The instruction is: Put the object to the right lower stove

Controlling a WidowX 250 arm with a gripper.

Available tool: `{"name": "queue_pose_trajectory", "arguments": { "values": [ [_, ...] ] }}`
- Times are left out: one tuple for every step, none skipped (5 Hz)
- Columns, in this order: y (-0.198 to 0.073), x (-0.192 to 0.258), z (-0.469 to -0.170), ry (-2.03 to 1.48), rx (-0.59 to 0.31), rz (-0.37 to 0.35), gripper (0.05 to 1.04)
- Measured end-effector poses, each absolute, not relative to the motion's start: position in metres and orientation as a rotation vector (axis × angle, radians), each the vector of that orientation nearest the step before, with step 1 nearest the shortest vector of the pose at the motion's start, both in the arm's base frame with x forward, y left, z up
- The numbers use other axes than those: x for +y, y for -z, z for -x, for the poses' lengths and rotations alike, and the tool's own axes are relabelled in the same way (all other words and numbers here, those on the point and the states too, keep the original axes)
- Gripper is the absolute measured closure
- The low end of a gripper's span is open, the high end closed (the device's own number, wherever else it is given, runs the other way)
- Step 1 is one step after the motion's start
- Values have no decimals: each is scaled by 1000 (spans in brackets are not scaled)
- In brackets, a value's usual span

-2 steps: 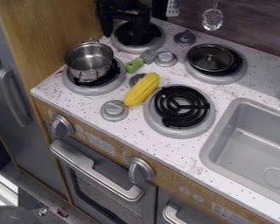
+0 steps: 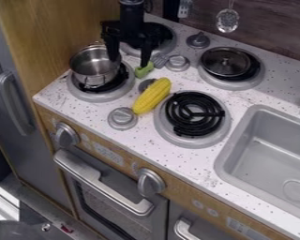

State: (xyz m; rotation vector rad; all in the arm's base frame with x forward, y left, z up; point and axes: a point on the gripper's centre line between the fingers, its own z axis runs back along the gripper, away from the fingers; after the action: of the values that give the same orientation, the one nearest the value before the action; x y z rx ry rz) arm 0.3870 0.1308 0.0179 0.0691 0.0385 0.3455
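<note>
In the camera view, the arm (image 2: 131, 16) is coming in at the top, left of the middle, and the black gripper (image 2: 129, 62) is hanging down between the metal pot (image 2: 93, 77) and the green-handled utensil (image 2: 144, 70). Its fingers (image 2: 145, 54) are standing apart, tips pointing down: the left one in the view is overlapping the pot's right rim, and the right one is ending at the green handle. Whether it is actually touching that handle is hard to tell from this angle.

The utensil is lying on the table (image 2: 183, 173), its grey head angling to the upper right. Just below it, the yellow corn (image 2: 153, 96) is lying at a slant, its upper end leaning right, between the front grey knob (image 2: 122, 118) and the lower right burner (image 2: 193, 115). The corn is resting right beside that burner's left edge, and the burner's black coil is showing.

The pot is sitting on the lower left burner (image 2: 99, 97). Behind the gripper, the upper left burner (image 2: 166, 46) is partly showing. A dark lidded pan (image 2: 226, 62) is resting on the upper right burner (image 2: 237, 84). The grey sink (image 2: 265, 154) is taking up the right side, and a slotted ladle (image 2: 228, 20) is hanging against the back wall.
</note>
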Motion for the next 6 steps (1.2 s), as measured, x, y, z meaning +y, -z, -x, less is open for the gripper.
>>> {"name": "queue_pose_trajectory", "arguments": {
  "values": [
    [-52,114,-362,-375,-1,-70,84],
    [-64,108,-371,-336,-44,-72,84],
    [-43,113,-396,-302,-49,-72,84],
    [-26,118,-415,-300,-59,-70,84],
    [-12,121,-430,-285,-84,-60,84],
    [7,125,-438,-281,-100,-31,84]
  ]
}}
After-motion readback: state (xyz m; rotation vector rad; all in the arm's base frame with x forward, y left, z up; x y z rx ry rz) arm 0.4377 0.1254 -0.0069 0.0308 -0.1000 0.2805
